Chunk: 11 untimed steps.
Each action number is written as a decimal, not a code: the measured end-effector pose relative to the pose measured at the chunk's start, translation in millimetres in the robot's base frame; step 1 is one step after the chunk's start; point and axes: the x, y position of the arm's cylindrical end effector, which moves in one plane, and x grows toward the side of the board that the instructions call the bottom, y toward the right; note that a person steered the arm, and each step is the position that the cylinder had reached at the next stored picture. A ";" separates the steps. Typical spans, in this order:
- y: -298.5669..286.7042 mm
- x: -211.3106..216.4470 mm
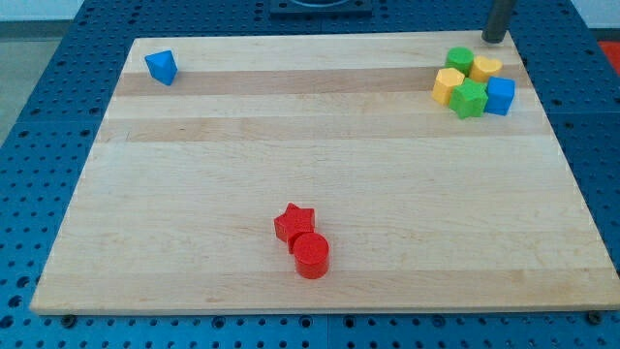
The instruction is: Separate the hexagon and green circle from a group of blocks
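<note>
Nearest blocks: red circle (312, 256) and red star (294, 222), touching, at the view's bottom centre; not part of the task.
Green circle (459, 59): at the upper left of the cluster near the board's top right corner, touching or nearly touching its neighbours.
Yellow hexagon (448, 85): on the cluster's left edge, just below the green circle and against the green star (470, 98).
Other cluster members: a yellow block (485, 68), shape unclear, to the right of the green circle; a blue cube (500, 95) on the cluster's right side.
Orientation: the green circle is round in plan and has no heading or long axis. The hexagon is close to symmetric, so I can name no long axis; which flat or corner faces the star is too small to tell.
Progress: judged not started. All five blocks sit packed together, with no gap opened around either target.
Remaining work: slide the green circle and the hexagon clear of the star, the yellow block and the cube. Both lie on the cluster's left side, so I judge a push toward the view's left, into open board, the cleanest route.
My tip (495, 39): at the board's top edge, just above the cluster, nearest the yellow block and apart from every block.
End effector state: a plain rod, so nothing opens, closes or holds; it contacts no block.
Risk: the blocks are tightly packed, and a push from the top right may drag the yellow block along.
Outlying block: blue triangle-like block (162, 67) at the view's top left, well apart.
Board (339, 155): light wood.
</note>
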 end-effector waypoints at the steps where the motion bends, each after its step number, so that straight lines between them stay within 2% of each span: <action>1: -13.2 26.1; 3: -53.0 75.3; 5: -59.5 105.3; 6: -65.2 150.7; 8: -112.8 140.0; 9: -140.5 104.9; 11: -186.1 96.5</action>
